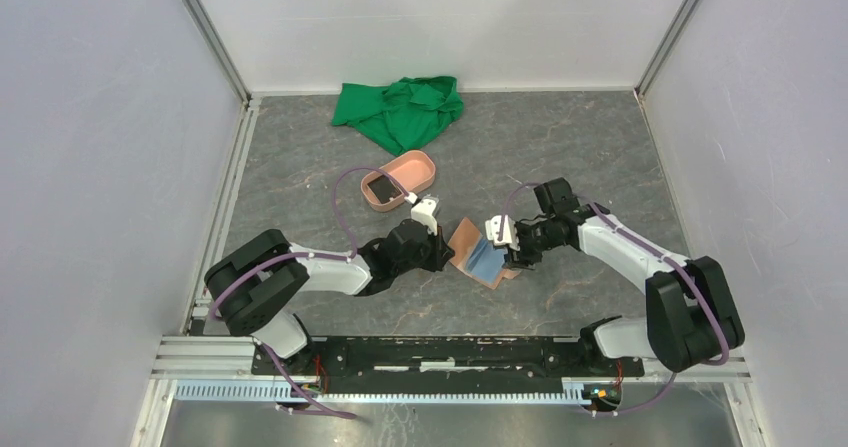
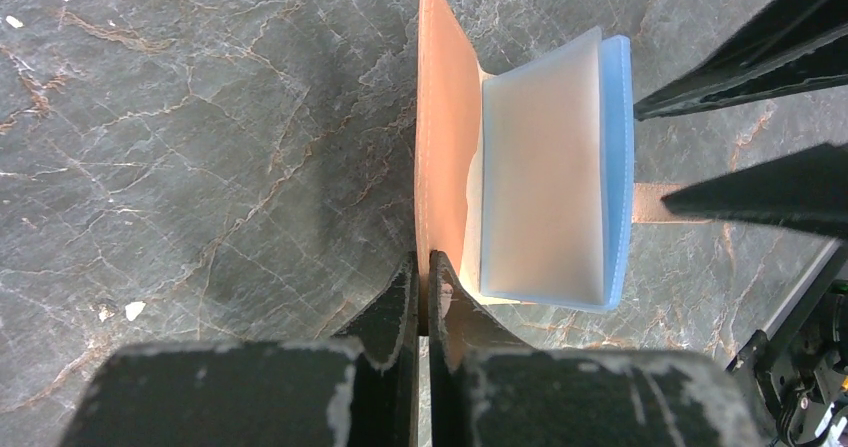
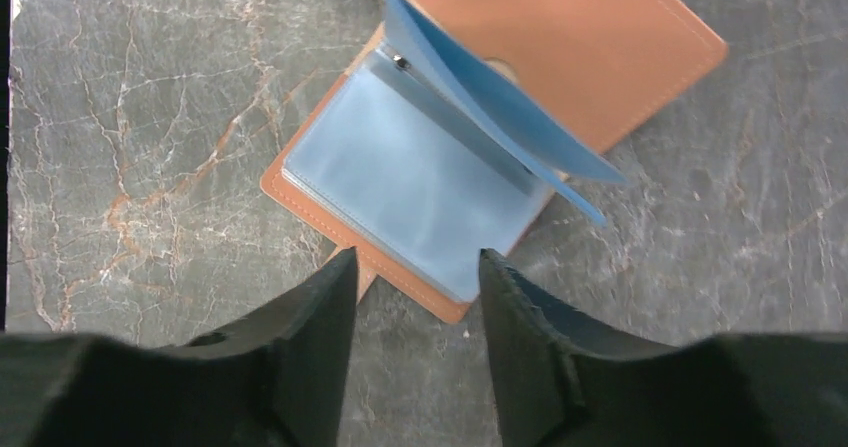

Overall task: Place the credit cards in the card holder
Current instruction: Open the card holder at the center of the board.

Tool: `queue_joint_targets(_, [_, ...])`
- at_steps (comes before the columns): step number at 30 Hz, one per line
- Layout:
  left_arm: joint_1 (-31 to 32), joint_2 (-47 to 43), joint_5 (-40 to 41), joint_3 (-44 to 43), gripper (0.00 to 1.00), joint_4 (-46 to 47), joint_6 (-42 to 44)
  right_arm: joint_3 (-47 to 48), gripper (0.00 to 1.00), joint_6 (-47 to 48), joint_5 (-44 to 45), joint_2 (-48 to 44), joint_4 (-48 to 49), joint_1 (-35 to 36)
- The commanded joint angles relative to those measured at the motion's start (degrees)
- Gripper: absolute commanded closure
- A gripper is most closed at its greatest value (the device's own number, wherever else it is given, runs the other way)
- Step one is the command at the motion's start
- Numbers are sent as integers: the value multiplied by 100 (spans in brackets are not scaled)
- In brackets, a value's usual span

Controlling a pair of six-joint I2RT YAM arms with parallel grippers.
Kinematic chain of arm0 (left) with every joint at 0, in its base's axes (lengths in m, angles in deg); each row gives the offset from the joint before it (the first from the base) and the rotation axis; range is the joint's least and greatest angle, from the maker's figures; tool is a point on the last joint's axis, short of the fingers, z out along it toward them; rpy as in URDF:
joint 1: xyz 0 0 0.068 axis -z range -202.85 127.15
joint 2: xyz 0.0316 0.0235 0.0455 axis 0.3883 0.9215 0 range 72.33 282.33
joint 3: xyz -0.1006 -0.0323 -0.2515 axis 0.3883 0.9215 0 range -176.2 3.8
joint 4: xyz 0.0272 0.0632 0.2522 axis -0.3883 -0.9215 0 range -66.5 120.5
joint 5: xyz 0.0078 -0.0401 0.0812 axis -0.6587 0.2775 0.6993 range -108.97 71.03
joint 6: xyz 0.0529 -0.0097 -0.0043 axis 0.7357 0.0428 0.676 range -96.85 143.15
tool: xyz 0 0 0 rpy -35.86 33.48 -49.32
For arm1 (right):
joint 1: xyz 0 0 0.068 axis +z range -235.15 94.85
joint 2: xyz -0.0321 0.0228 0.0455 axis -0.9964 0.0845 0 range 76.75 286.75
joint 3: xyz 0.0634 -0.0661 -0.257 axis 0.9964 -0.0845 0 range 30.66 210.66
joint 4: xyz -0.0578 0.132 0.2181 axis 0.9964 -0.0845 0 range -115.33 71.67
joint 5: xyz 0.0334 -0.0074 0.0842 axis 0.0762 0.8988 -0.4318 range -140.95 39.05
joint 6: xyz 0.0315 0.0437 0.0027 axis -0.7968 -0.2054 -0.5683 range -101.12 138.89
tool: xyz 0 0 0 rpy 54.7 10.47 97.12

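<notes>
Top: the holder (image 1: 482, 255) lies open mid-table; a card (image 1: 380, 184) sits in the tray (image 1: 418, 175) nearer the far edge.

Left wrist: the left claw (image 2: 428, 262) pinches the holder's edge; a slip would let it flop shut.

Right wrist: the right claw (image 3: 417, 262), spread and empty, may snag the raised sleeve (image 3: 490, 92).

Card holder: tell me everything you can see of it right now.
The card holder is a tan-brown, leather-looking folding wallet lying open on the grey marbled table between the arms. Inside are blue-tinted clear plastic sleeves, with one leaf lifted. A short tab sticks out from the flat cover. The left gripper is shut on the other cover's edge, holding it tilted up. The right gripper hangs open at the tab side. Whether any sleeve holds a card is unclear.
</notes>
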Motion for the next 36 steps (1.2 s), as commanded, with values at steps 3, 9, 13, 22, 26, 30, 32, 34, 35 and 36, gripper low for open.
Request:
queue_joint_targets(3, [-22, 82, -91, 8, 98, 95, 265, -342, 39, -255, 274, 37, 679, 474])
queue_joint_targets(9, [-19, 169, -197, 10, 98, 176, 253, -360, 33, -659, 810, 216, 1200, 765])
queue_joint_targets(13, [-23, 213, -319, 14, 98, 221, 298, -381, 34, -773, 1062, 295, 1384, 880])
queue_joint_targets(22, [-18, 357, -372, -38, 98, 190, 398, -356, 34, -1129, 884, 42, 1701, 940])
queue_joint_targets(26, [-21, 446, -415, -92, 98, 187, 410, -303, 35, -2041, 1295, 200, 2247, 945])
queue_joint_targets(30, [-27, 486, -390, -142, 98, 167, 408, -90, 35, -2398, 1292, 228, 2152, 939])
queue_joint_targets(32, [-24, 489, -339, -159, 98, 123, 401, 89, 34, -1985, 756, 99, 1578, 876])
queue_joint_targets(34, [-24, 488, -300, -187, 98, 81, 407, 126, 33, -968, 292, -93, 704, 863])
queue_joint_targets(35, [-29, 488, -282, -197, 98, 60, 416, 76, 33, -591, 215, -192, 439, 850])
queue_joint_targets(36, [-24, 495, -278, -209, 98, 50, 426, -30, 32, -202, 227, -267, 208, 855])
